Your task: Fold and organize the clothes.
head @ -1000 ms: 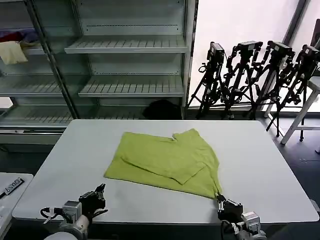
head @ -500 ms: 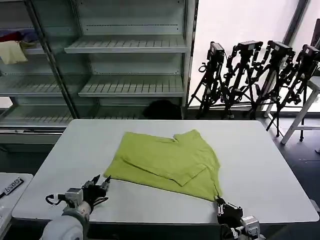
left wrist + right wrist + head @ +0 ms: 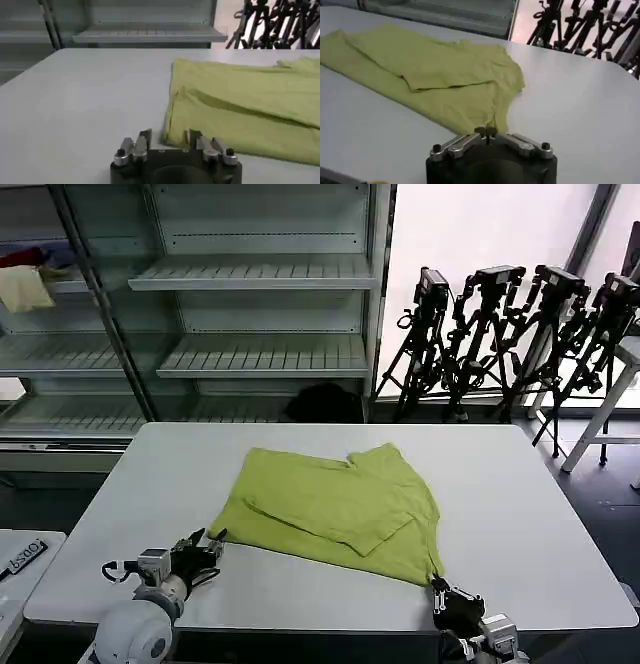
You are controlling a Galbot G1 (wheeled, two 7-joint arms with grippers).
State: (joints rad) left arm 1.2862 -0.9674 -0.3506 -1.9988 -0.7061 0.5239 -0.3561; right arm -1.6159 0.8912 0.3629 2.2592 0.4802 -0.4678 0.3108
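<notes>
While the lime T-shirt (image 3: 335,509) lay partly folded mid-table (image 3: 520,514), our left gripper (image 3: 208,546) sat shut at its near left corner and our right gripper (image 3: 440,589) pinched the near right corner, so we judged both corners should be held firmly and lifted together.

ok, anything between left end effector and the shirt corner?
Nothing: in the left wrist view the T-shirt corner is right at the fingers of the shut left end effector.

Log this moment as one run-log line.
T-shirt: partly folded on table | left gripper: shut at near-left corner | right gripper: shut on near-right corner
</notes>
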